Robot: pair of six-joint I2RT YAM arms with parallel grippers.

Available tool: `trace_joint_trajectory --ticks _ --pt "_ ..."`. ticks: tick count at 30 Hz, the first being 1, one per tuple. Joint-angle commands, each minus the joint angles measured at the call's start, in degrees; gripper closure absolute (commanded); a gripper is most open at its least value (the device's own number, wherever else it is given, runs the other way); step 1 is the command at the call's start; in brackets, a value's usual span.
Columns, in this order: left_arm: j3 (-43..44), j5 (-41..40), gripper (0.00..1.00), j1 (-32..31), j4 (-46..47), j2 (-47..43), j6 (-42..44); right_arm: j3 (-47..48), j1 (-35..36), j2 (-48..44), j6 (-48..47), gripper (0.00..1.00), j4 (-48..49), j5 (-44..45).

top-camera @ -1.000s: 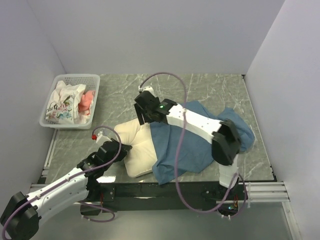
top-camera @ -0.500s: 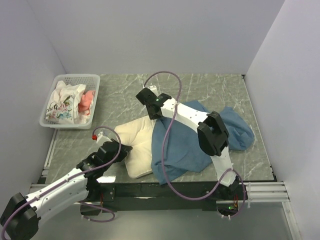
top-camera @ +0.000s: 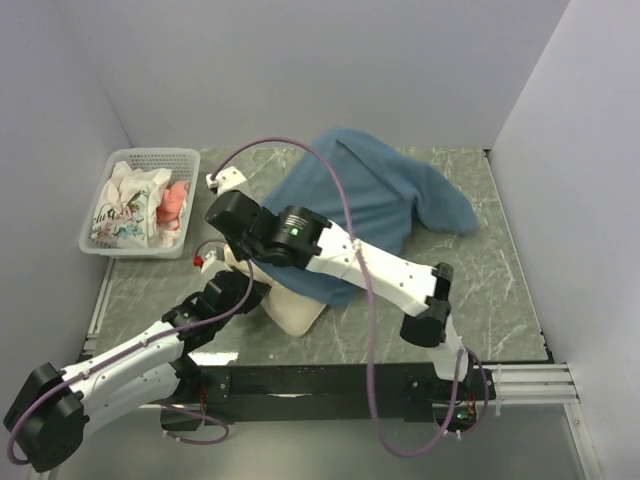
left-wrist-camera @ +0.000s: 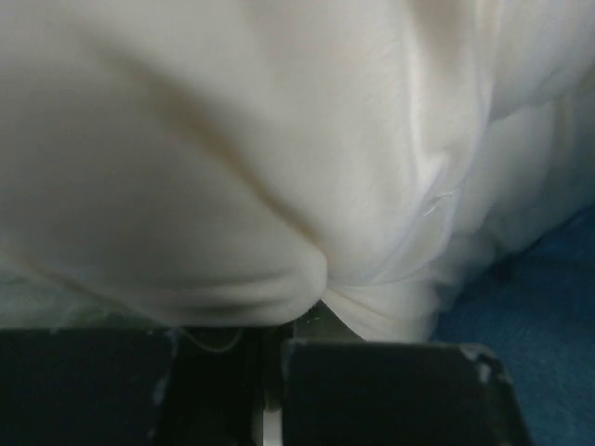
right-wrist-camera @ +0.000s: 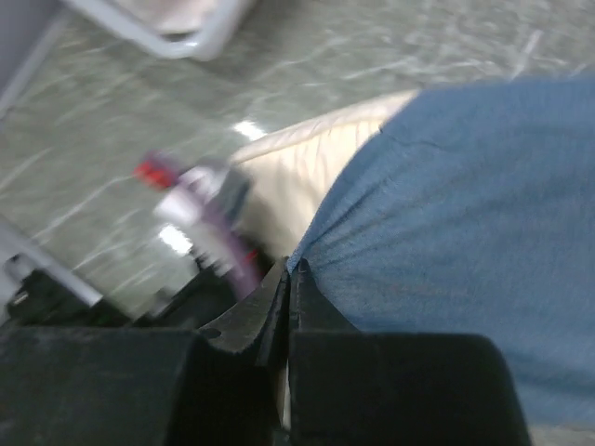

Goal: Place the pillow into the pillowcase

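Observation:
In the top view the dusty-blue pillowcase is lifted and stretched from the back wall down over the cream pillow, of which only the near corner shows. My right gripper reaches across to the left and is shut on the pillowcase's edge; in the right wrist view its jaws pinch a gathered fold of blue pillowcase, with the pillow just beyond. My left gripper is shut on the pillow's near-left edge. The left wrist view is filled by the pillow, pinched at my left gripper, with pillowcase at the right.
A white plastic basket at the back left holds a white printed cloth and pink fabric. Grey walls close in the marbled table on three sides. The right arm's purple cable arcs over the pillowcase.
My right gripper closed on the pillowcase's edge and swung left and up, dragging the blue fabric over most of the pillow. The left gripper kept its hold on the pillow.

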Motion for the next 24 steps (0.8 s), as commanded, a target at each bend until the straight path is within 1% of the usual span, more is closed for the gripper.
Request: trace_joint_trajectory --ticks 1,3,5,6,7,9,10,11,12,13,15,17,18,19,20,21,22,23,24 --pt "8.81 -1.74 0.99 -0.21 10.67 1.09 -0.20 -1.08 0.99 -8.62 2.50 1.00 4.18 -6.09" --pt "9.69 -2.71 0.99 -0.21 12.50 -0.57 0.23 -0.65 0.11 -10.21 2.15 1.00 3.21 -4.79" --pt "11.54 -4.81 0.99 -0.91 10.33 -4.61 0.76 -0.73 -0.94 -12.05 2.50 1.00 1.55 -4.08" --pt "12.33 -8.83 0.99 -1.09 8.14 -5.84 0.76 -2.30 -0.95 -13.02 2.15 1.00 1.71 -3.64" --pt "13.90 -9.47 0.99 -1.09 4.29 -6.64 1.45 -3.18 -0.95 -15.64 1.54 1.00 2.23 -3.03" --pt "17.76 -11.66 0.99 -0.91 -3.00 -5.16 2.86 -4.16 -1.12 -17.85 1.10 1.00 3.21 -1.80" --pt "22.83 -13.16 0.99 -0.91 -7.22 -3.41 2.87 -3.64 -1.47 -19.17 0.83 1.00 2.86 -1.09" --pt "24.62 -14.65 0.99 -1.09 -14.31 -2.96 2.69 -2.94 -1.65 -19.61 0.57 1.00 2.07 -1.17" --pt "25.77 -16.23 0.99 -1.09 -16.47 -3.21 2.08 -1.80 -1.82 -19.88 0.39 1.00 1.98 -1.44" --pt "26.22 -19.73 0.99 -1.09 -17.53 -5.13 0.94 -1.79 -2.00 -20.84 -0.13 1.00 2.24 -1.53" --pt "25.35 -22.39 0.99 -1.09 -15.27 -8.21 1.37 -2.92 -2.00 -21.72 -0.31 1.00 3.29 -3.19" --pt "24.03 -24.50 0.99 -1.00 -10.45 -11.38 5.05 -5.37 -1.48 -23.39 1.09 1.00 3.82 -3.90" --pt "23.94 -25.03 0.99 -0.91 -9.73 -11.65 6.11 -11.92 -0.95 -24.79 1.53 1.00 5.04 -4.16" --pt "24.20 -26.43 0.99 -1.00 -9.90 -11.31 7.86 -16.51 -0.08 -29.07 2.66 1.00 6.88 -3.99" --pt "24.46 -26.79 0.99 -1.00 -10.77 -10.87 7.88 -21.86 1.06 -31.81 3.46 1.00 11.77 -4.07" --pt "24.81 -27.32 0.99 -1.00 -12.60 -10.52 7.88 -33.22 1.94 -34.71 4.51 1.00 14.95 -5.82" --pt "24.29 -27.76 0.99 -1.00 -12.88 -9.90 8.05 -39.17 2.82 -40.74 6.70 1.00 18.38 -7.14" --pt "23.59 -28.81 0.99 -1.00 -12.89 -9.98 7.70 -44.88 5.53 -43.50 7.85 1.00 24.42 -7.76" --pt "22.37 -29.25 0.99 -1.00 -11.15 -10.25 7.44 -54.34 7.47 -45.79 9.17 1.00 26.74 -7.94"
